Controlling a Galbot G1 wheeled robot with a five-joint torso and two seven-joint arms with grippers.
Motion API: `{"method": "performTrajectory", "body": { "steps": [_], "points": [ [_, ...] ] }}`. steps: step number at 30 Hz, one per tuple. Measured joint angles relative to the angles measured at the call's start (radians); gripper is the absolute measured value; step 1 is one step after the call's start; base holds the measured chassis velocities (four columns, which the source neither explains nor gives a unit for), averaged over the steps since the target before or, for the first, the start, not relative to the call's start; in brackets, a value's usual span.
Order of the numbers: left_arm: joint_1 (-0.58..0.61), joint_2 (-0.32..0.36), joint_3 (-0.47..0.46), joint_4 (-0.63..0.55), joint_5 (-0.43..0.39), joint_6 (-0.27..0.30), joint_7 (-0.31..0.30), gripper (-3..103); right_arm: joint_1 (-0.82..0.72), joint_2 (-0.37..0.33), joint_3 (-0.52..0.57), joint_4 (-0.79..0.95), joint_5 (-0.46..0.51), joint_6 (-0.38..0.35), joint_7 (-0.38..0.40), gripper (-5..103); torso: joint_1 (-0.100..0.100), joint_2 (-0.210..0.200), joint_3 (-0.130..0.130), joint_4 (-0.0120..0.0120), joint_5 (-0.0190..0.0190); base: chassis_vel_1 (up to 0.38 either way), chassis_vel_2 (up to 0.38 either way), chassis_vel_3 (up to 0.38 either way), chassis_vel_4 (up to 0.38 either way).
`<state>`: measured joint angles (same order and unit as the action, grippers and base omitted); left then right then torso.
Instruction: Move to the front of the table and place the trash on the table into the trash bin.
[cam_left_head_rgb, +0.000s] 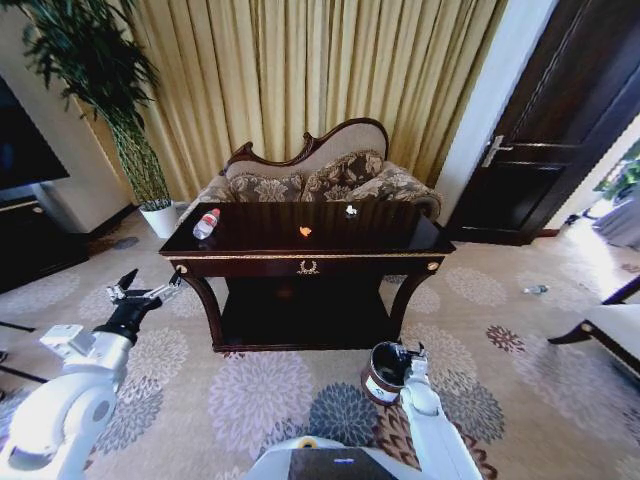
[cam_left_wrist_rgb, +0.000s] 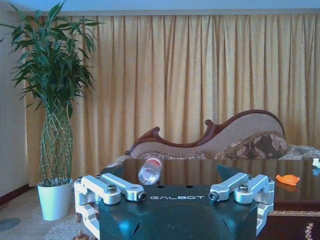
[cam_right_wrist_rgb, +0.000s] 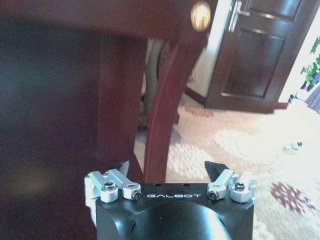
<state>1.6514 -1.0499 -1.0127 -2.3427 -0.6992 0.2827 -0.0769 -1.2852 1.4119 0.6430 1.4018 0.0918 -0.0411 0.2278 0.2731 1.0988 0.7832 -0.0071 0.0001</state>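
The dark glossy table (cam_left_head_rgb: 250, 267) with gold trim stands straight ahead of me. On its top lie a clear bottle (cam_left_head_rgb: 206, 223) with a red cap at the left end, an orange scrap (cam_left_head_rgb: 305, 231) near the middle and a white scrap (cam_left_head_rgb: 351, 210) toward the back. The round dark trash bin (cam_left_head_rgb: 385, 372) sits on the carpet before the table's right leg. My left gripper (cam_left_head_rgb: 145, 290) hangs open left of the table, level with its edge. In the left wrist view the bottle (cam_left_wrist_rgb: 149, 171) lies ahead of the open left gripper (cam_left_wrist_rgb: 170, 175). My right gripper (cam_left_head_rgb: 412, 352) is open beside the bin, facing the table leg (cam_right_wrist_rgb: 162, 115).
A patterned sofa (cam_left_head_rgb: 320, 175) stands behind the table against gold curtains. A tall plant in a white pot (cam_left_head_rgb: 160, 215) is at the back left, a black cabinet (cam_left_head_rgb: 30, 240) at the far left and a dark door (cam_left_head_rgb: 560, 130) at the right. A bench corner (cam_left_head_rgb: 610, 330) juts in at the right.
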Motion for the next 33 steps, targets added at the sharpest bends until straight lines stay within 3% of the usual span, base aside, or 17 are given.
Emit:
{"method": "performTrajectory", "body": {
  "steps": [5, 7, 11, 18, 23, 27, 33],
  "points": [
    [0.002, 0.0, -0.004, -0.001, 0.0, -0.001, 0.0, 100, -0.031, -0.029, -0.019, 0.141, 0.041, -0.05, 0.0, 95, 0.0, 0.0, 0.0, 0.0, 0.0, 0.0, 0.0, 0.0, 0.0],
    [0.004, -0.001, -0.005, -0.004, 0.0, -0.002, 0.0, 100, -0.046, -0.066, -0.04, 0.267, 0.099, -0.096, 0.017, 100, 0.0, 0.0, 0.0, 0.0, -0.0001, 0.0, 0.0, 0.0, 0.0],
    [0.006, -0.002, -0.006, -0.009, 0.0, -0.002, -0.001, 100, -0.043, -0.149, -0.079, 0.404, 0.173, -0.131, 0.061, 100, 0.0, 0.0, 0.0, 0.0, -0.0001, 0.0, 0.0, 0.0, 0.0],
    [0.007, 0.001, -0.013, -0.018, -0.01, -0.002, -0.006, 100, -0.017, -0.228, -0.136, 0.615, 0.322, -0.193, 0.142, 100, 0.0, 0.0, 0.0, 0.0002, 0.0, 0.0, 0.0, 0.0, 0.0],
    [0.006, 0.002, -0.014, -0.018, -0.011, 0.0, -0.007, 100, -0.019, -0.241, -0.158, 0.689, 0.356, -0.202, 0.143, 100, 0.0, 0.0, 0.0, 0.0002, -0.0001, 0.0, 0.0, 0.0, 0.0],
    [0.001, 0.003, -0.01, -0.021, -0.011, 0.004, -0.01, 100, -0.036, -0.238, -0.173, 0.745, 0.354, -0.207, 0.081, 100, 0.0, 0.0, 0.0, -0.0001, -0.0001, 0.0, 0.0, 0.0, 0.0],
    [0.001, 0.005, -0.013, -0.025, -0.012, 0.007, -0.014, 100, -0.033, -0.22, -0.195, 0.737, 0.329, -0.183, 0.052, 100, 0.0, 0.0, 0.0, 0.0001, -0.0001, 0.0, 0.0, 0.0, 0.0]
  ]
}}
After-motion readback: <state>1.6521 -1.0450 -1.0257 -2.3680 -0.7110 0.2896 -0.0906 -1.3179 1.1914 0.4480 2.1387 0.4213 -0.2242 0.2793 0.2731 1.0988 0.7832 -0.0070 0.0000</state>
